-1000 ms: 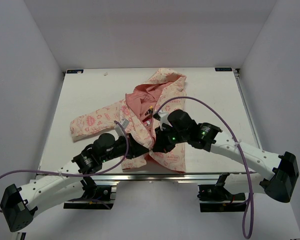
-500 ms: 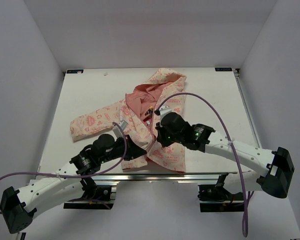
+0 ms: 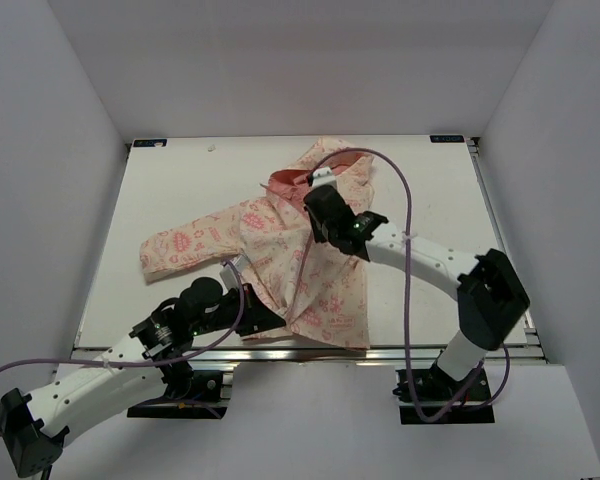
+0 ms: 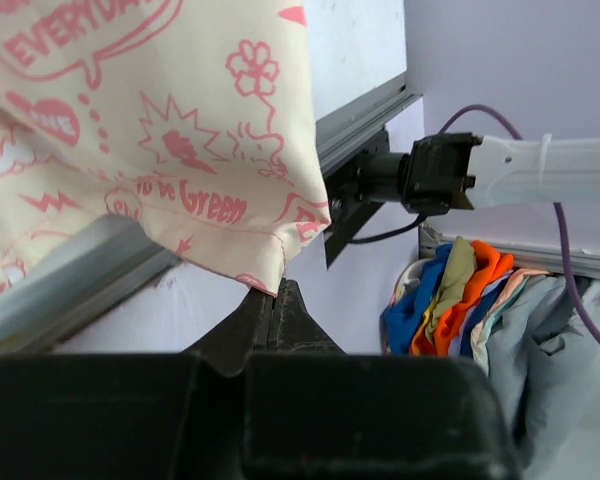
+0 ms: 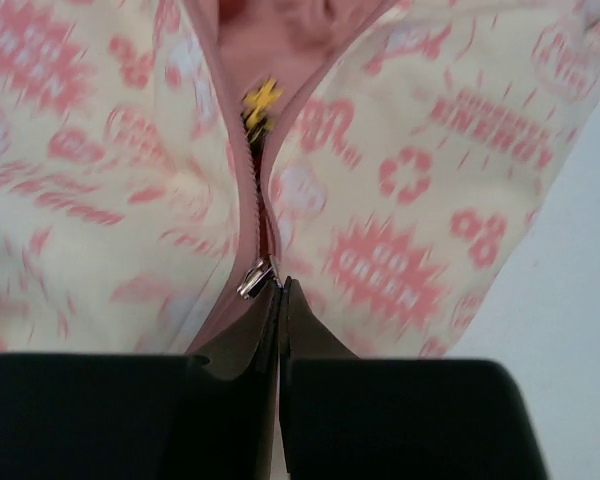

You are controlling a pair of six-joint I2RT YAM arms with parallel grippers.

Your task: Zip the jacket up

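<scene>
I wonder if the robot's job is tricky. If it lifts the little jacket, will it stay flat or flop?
Probably flop: the jacket lies wrinkled on the table, and its hem is held up in the left gripper. Likely light, being thin fabric. Pushed, it would likely bunch, so the right gripper pinching the zipper pull needs that hem held.

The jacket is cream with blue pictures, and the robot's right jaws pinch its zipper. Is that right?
Not blue: the pictures on the jacket are pink, as the right wrist view shows. The right gripper does have its jaws shut on the zipper pull.
</scene>
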